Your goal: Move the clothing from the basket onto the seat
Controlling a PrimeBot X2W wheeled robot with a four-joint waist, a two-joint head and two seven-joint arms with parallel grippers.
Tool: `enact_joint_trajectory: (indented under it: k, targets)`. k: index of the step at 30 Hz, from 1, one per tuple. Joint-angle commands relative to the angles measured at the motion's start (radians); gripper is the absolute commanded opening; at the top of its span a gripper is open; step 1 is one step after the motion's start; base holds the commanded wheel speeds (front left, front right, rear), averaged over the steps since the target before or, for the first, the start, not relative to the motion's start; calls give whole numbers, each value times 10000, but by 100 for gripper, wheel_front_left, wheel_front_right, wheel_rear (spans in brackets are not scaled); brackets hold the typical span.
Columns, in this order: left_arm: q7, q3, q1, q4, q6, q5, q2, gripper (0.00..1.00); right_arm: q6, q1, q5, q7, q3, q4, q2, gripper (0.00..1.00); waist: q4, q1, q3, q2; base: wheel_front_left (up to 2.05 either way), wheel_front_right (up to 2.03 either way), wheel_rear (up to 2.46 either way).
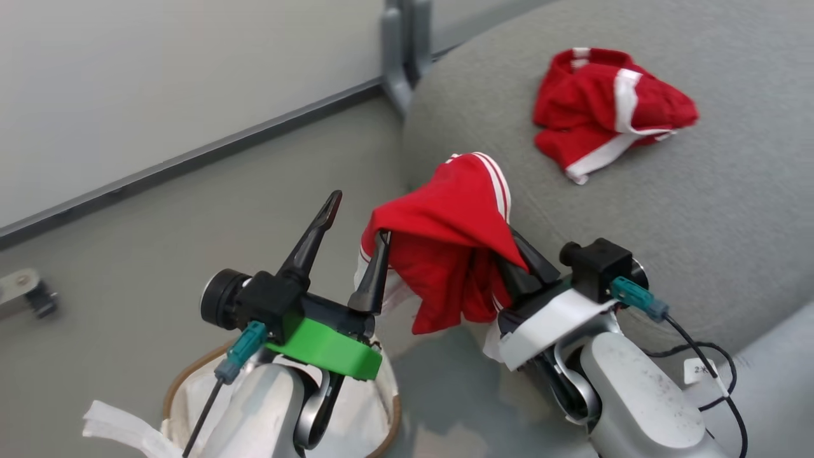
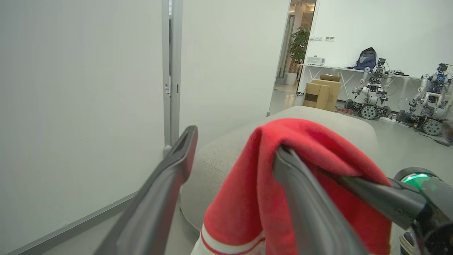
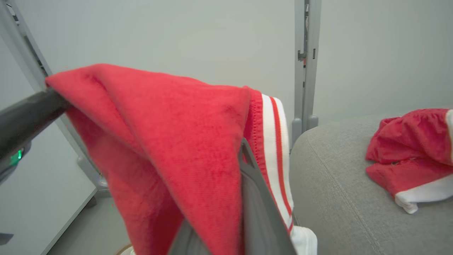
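Note:
One red clothing piece [image 1: 448, 238] with white stripes hangs in the air between my grippers, at the near edge of the grey seat [image 1: 699, 222]. My right gripper [image 1: 512, 245] is shut on it, its fingers mostly buried in the cloth [image 3: 184, 141]. My left gripper [image 1: 358, 219] is open; the cloth [image 2: 311, 141] drapes over its right finger [image 2: 300, 198] and its left finger is bare. A second red piece [image 1: 604, 108] lies crumpled on the seat farther back. The basket [image 1: 172, 388] sits below my left arm; its brown rim and white liner show.
Pale wall panels with a grey post [image 1: 400, 57] stand behind the seat's left side. A small metal fitting [image 1: 25, 289] lies on the floor at left. In the left wrist view, cardboard boxes [image 2: 320, 94] and other robots [image 2: 371, 92] stand far behind the seat.

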State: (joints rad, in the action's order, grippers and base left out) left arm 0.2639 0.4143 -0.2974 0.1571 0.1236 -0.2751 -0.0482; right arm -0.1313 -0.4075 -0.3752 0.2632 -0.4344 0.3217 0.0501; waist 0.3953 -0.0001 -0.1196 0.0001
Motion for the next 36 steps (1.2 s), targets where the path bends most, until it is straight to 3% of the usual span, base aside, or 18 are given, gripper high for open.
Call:
enact_joint_trajectory:
  k: [1,13,19,29,36]
  targets:
    - [7,58,25,45,48,91,-48,100,11,190,83,20,212,-120,25,0,1257,1,-478,-1,0,0,0]
    - [5,1082,-639,317,76,-140,-54,100,11,779,460,20,1585,-1123,22,0,1426,1,-1118,-1,0,0,0]
    - [5,993,-673,326,79,81,-109,100,11,-111,813,20,2153,-1252,54,0,1395,1,-1556,-1,0,0,0]
    - [5,871,-754,387,78,272,-395,100,11,-2961,1393,20,3101,-880,1227,0,906,1,-2358,-1,0,0,0]
    - [5,923,-981,488,80,259,-505,100,12,-4538,1973,22,3966,215,2266,0,392,1,-2924,-1,0,0,0]
